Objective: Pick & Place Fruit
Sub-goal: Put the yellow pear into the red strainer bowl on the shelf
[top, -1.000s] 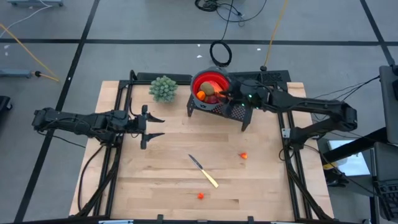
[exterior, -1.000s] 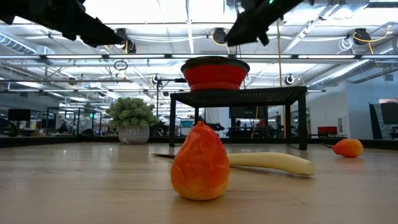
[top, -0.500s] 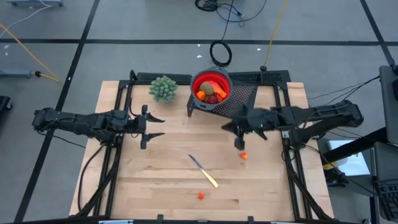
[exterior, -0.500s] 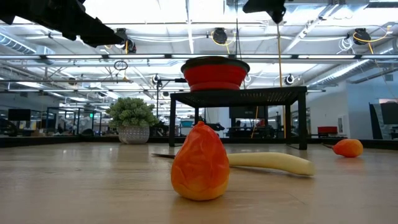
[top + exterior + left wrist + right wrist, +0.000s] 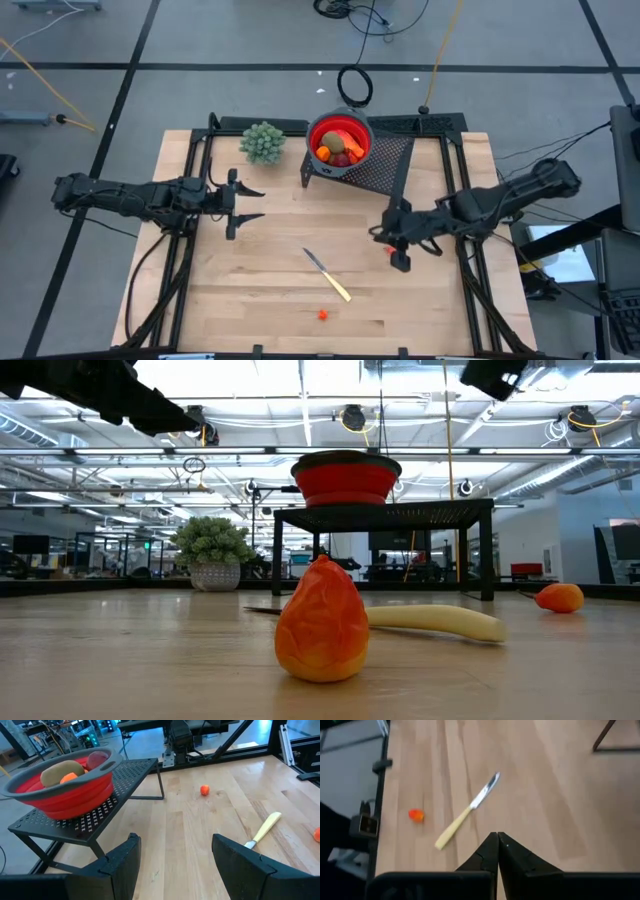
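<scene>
The red bowl [image 5: 338, 140] stands on a black mesh stand [image 5: 385, 165] at the table's far side. It holds fruit: a brown oval [image 5: 57, 771], a dark red piece [image 5: 97, 757] and orange pieces. One orange bit [image 5: 322, 314] lies near the front edge. Another orange bit [image 5: 389, 250] lies right of centre, partly under my right gripper [image 5: 400, 262], which hangs shut above the table with nothing in it. My left gripper [image 5: 250, 203] waits open at the table's left.
A knife [image 5: 328, 275] with a pale handle lies mid-table, blade toward the far left. A small potted plant [image 5: 262, 142] stands left of the bowl. Black frame rails run along the table's left and right sides.
My right gripper has swung away from the bowl, toward the table's near edge and a little to the right. It now hangs over the orange bit right of centre. The fruit in the bowl and the things on the table have stayed where they were.
</scene>
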Controlling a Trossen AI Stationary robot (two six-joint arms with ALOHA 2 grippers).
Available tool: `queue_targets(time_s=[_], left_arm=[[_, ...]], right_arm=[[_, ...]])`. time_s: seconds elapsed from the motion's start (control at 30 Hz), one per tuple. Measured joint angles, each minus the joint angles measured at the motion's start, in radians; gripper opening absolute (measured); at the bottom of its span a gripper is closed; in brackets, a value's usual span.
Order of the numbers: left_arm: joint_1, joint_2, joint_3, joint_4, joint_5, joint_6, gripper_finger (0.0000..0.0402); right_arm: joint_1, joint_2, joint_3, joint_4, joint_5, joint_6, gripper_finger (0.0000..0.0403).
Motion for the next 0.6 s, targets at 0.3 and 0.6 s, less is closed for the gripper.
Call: queue_targets(time_s=[0.3,0.6], left_arm=[[0.000,0.000,0.000,0.000,0.000,0.004,0.0244],[0.000,-0.009,0.000,0.000,0.021,0.000,0.0244]], right_arm=[[0.055,0.086,0.000,-0.100,-0.006,0.090,0.0001],[0.054,0.159,0.000,-0.140,-0.033,0.091,0.0003]])
